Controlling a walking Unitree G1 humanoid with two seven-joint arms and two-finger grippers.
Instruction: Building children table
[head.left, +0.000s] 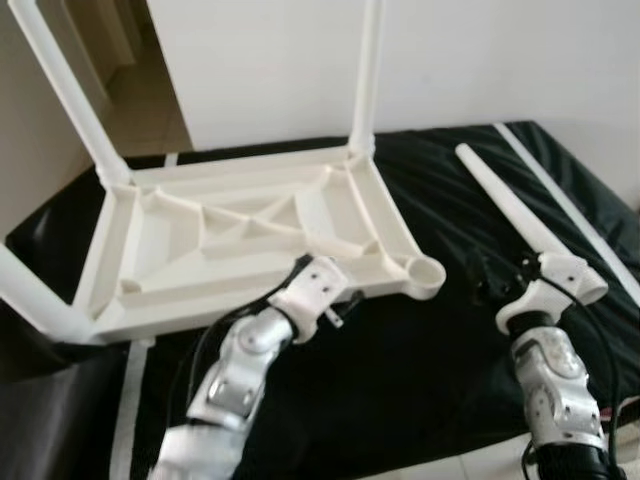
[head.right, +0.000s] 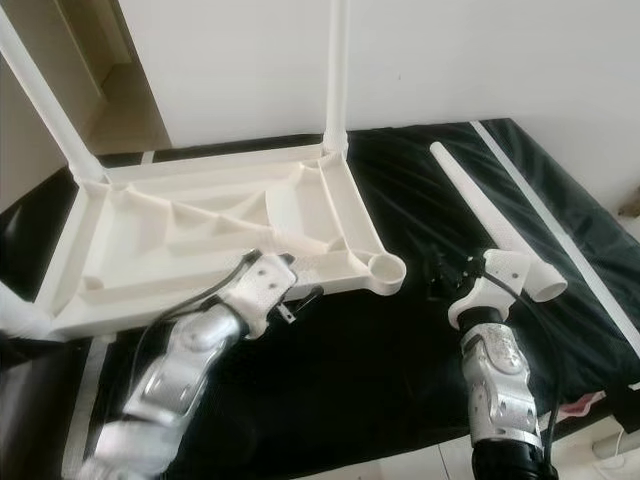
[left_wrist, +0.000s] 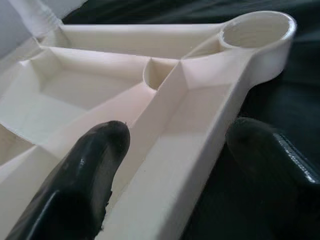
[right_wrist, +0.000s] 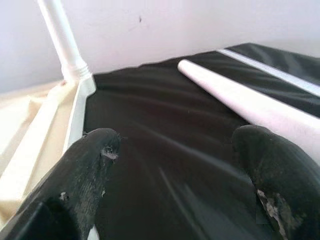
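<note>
A cream table top (head.left: 180, 240) lies upside down on a black mat (head.left: 420, 380). Legs stand up from its far left corner (head.left: 70, 90), its far right corner (head.left: 367, 70) and its near left corner (head.left: 35, 300). The near right corner socket (head.left: 428, 272) is empty. A loose white leg (head.left: 510, 210) lies on the mat to the right. My left gripper (left_wrist: 175, 150) is open and straddles the top's near rim (left_wrist: 200, 150), one finger inside and one outside. My right gripper (right_wrist: 180, 150) is open just over the mat, beside the loose leg's (right_wrist: 250, 105) wide end.
The mat has white stripes (head.left: 560, 190) along its right side and near its front left. A white wall (head.left: 480, 60) stands close behind it. A doorway with a tan floor (head.left: 140, 110) opens at the far left. Pale floor tiles (head.left: 450, 470) show at the near edge.
</note>
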